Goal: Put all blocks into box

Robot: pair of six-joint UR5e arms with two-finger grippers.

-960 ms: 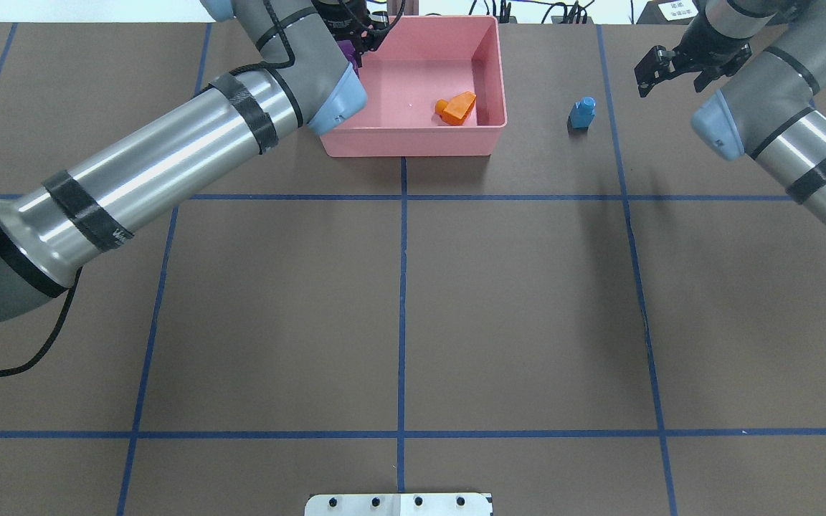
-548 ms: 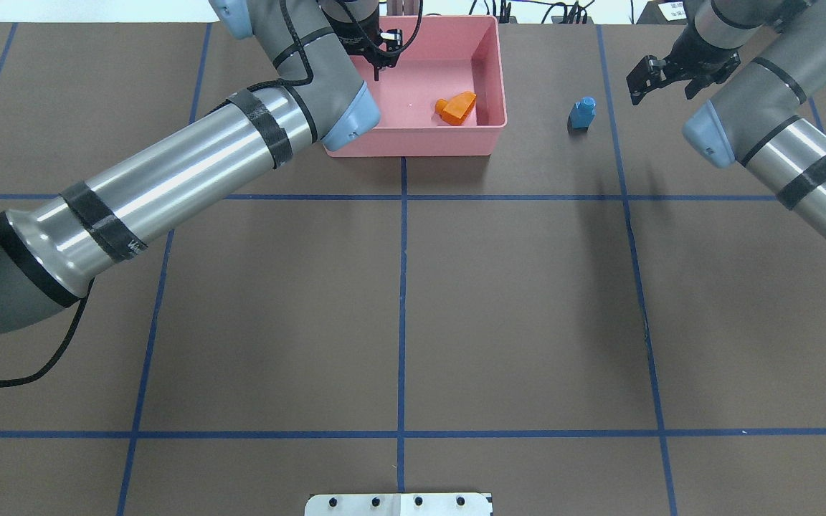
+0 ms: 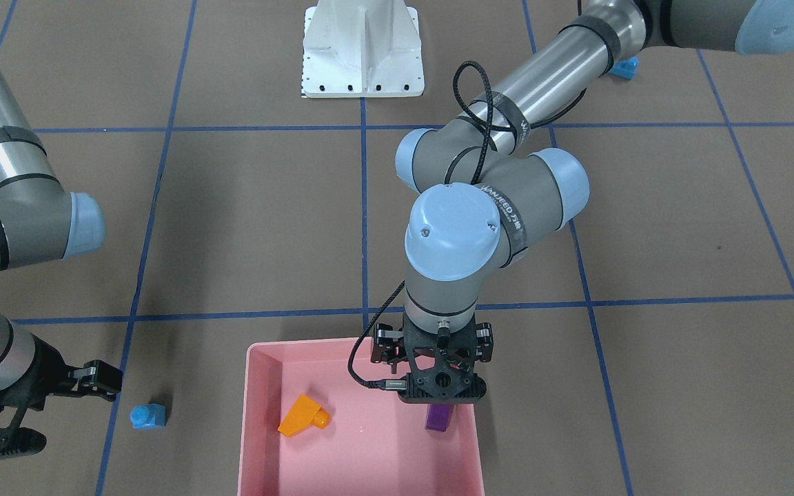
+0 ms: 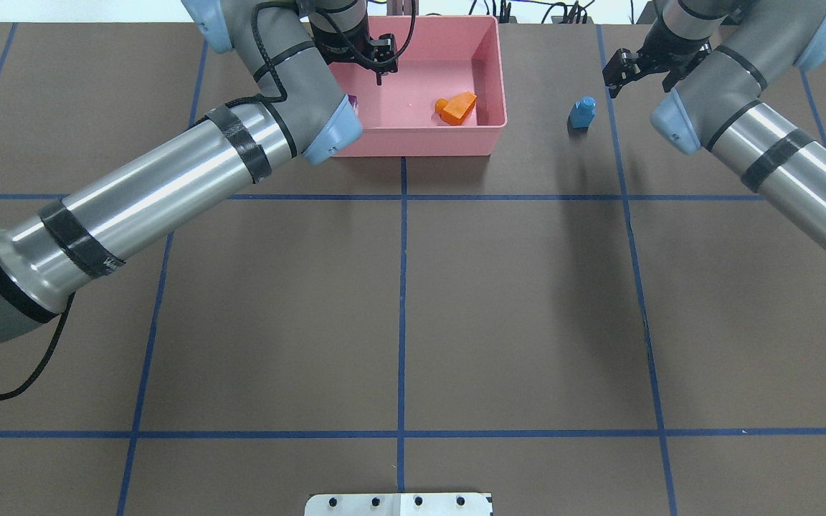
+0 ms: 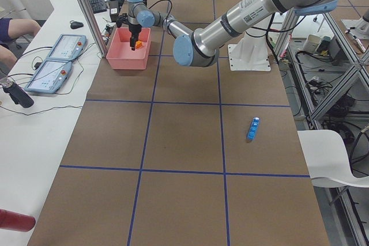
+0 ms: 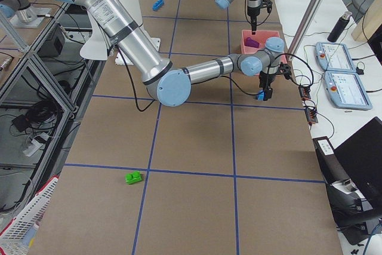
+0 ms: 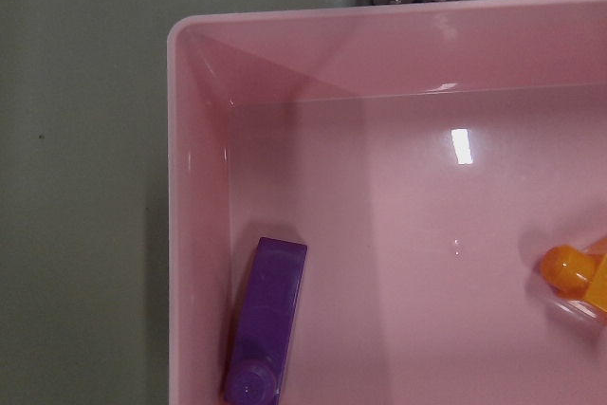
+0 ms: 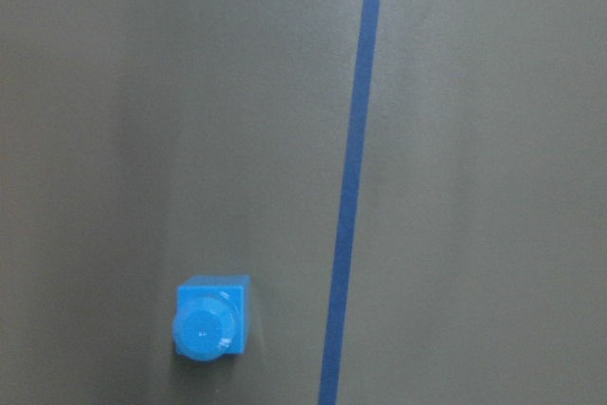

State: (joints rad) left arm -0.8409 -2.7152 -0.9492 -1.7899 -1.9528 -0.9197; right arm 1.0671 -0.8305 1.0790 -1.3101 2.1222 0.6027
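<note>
Standing beside the table, I see the left arm stretched diagonally forward, its wrist bent straight down over the robot's-left part of the box [image 4: 488, 140]. The left gripper [image 4: 378, 66] hangs above the box floor with nothing between its fingers, and they seem to be parted. Right under it, the purple brick [image 7: 266, 324] lies flat on the floor, along the wall on the robot's left. The orange brick [image 4: 457, 107] lies on the same floor, nearer to the opposite wall, apart from the purple one.

The right arm comes in from the other side, also with the wrist pointing down. The right gripper [image 4: 637, 77] is spread wide and empty. It hovers near the small blue brick [image 4: 583, 112], which stands on the table outside the box, just beside a blue tape line [image 8: 353, 177].

The long blue brick [image 5: 253, 129] and the green brick [image 6: 133, 177] lie on the table, both well apart from the box.
</note>
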